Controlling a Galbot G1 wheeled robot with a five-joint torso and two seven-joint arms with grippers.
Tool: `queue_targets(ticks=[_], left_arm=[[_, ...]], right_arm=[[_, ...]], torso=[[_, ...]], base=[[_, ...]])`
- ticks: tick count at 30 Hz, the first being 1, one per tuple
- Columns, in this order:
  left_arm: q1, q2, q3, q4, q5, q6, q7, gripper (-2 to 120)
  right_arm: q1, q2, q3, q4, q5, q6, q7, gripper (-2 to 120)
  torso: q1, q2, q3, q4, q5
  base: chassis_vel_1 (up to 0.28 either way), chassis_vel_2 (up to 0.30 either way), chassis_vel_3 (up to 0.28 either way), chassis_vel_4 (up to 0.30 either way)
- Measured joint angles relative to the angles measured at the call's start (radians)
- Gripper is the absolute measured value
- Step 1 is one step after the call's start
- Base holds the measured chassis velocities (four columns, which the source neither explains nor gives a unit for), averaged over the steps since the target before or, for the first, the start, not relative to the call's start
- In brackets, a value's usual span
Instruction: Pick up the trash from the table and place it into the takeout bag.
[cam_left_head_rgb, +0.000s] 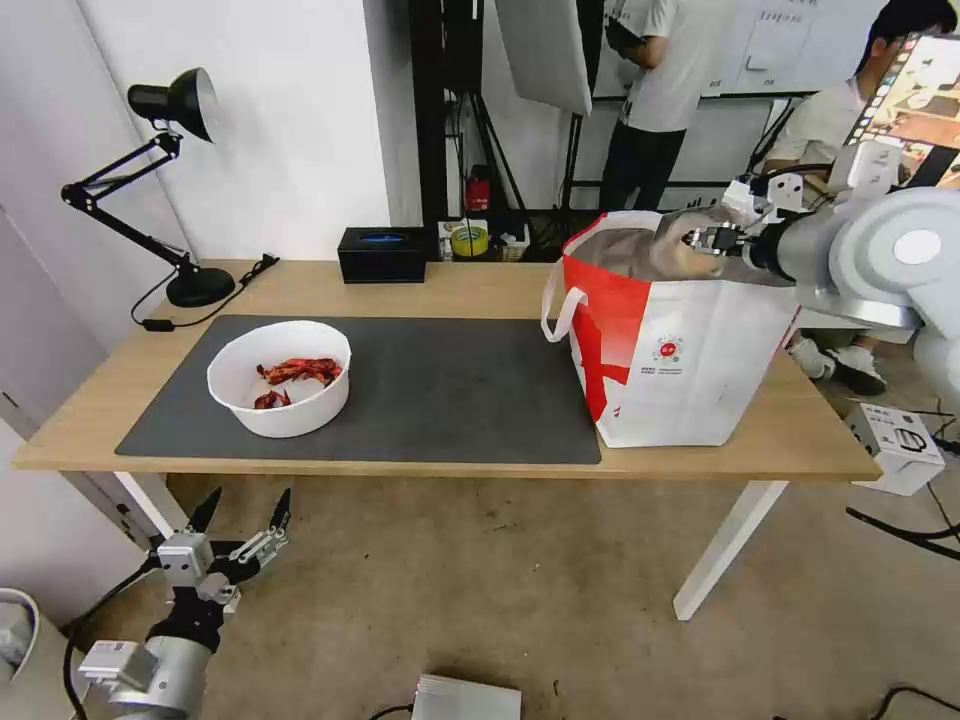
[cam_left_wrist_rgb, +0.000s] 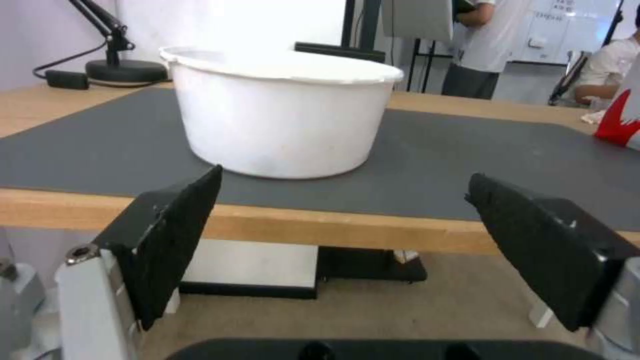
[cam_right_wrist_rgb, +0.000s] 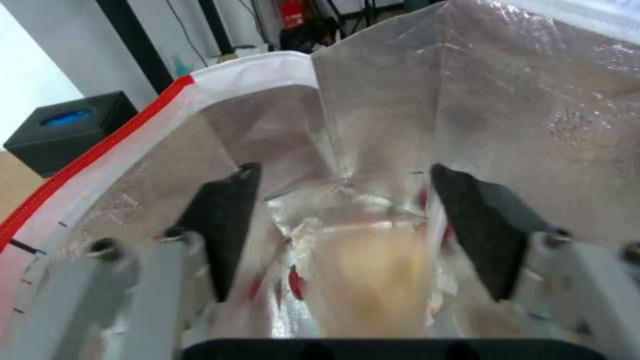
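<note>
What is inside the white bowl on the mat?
Red shells lie inside the white bowl. The bowl's near wall hides part of its bottom.

The left arm is low, just above the height of the desk (cam_left_head_rgb: 450, 455) top, with its wrist held level. The left claw (cam_left_head_rgb: 246, 512) points forward and its two black fingers (cam_left_wrist_rgb: 175, 235) are spread wide apart, holding nothing. The right arm reaches across at a higher level. The right claw (cam_right_wrist_rgb: 343, 225) is also spread, with empty fingers (cam_right_wrist_rgb: 223, 220).
</note>
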Motion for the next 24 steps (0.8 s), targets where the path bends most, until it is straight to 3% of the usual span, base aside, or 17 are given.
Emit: queue_targets(ticks=[6, 9, 10, 13, 24], left_arm=[[0.001, -0.003, 0.006, -0.007, 0.001, 0.000, 0.000, 100], [0.004, -0.008, 0.008, -0.015, 0.004, 0.000, 0.000, 100], [0.004, -0.008, 0.008, -0.015, 0.004, 0.000, 0.000, 100], [0.006, -0.012, 0.005, -0.018, 0.006, 0.001, 0.000, 100], [0.016, -0.036, -0.023, -0.027, 0.011, -0.002, 0.000, 100]], right_arm=[[-0.016, -0.005, 0.017, 0.010, -0.024, 0.020, -0.019, 91], [-0.103, -0.010, 0.067, 0.057, -0.194, 0.179, -0.171, 100], [-0.103, -0.010, 0.067, 0.057, -0.194, 0.179, -0.171, 100], [-0.245, -0.033, 0.129, 0.140, -0.383, 0.370, -0.330, 100], [-0.508, -0.032, 0.186, 0.312, -0.717, 0.641, -0.442, 100]], torso=[[0.000, 0.000, 0.000, 0.0000, 0.0000], [0.000, 0.000, 0.000, 0.0001, 0.0000], [0.000, 0.000, 0.000, 0.0001, 0.0000], [0.000, 0.000, 0.000, 0.0001, 0.0000], [0.000, 0.000, 0.000, -0.0002, -0.0001]], base=[[0.000, 0.000, 0.000, 0.000], [0.000, 0.000, 0.000, 0.000], [0.000, 0.000, 0.000, 0.000], [0.000, 0.000, 0.000, 0.000], [0.000, 0.000, 0.000, 0.000]])
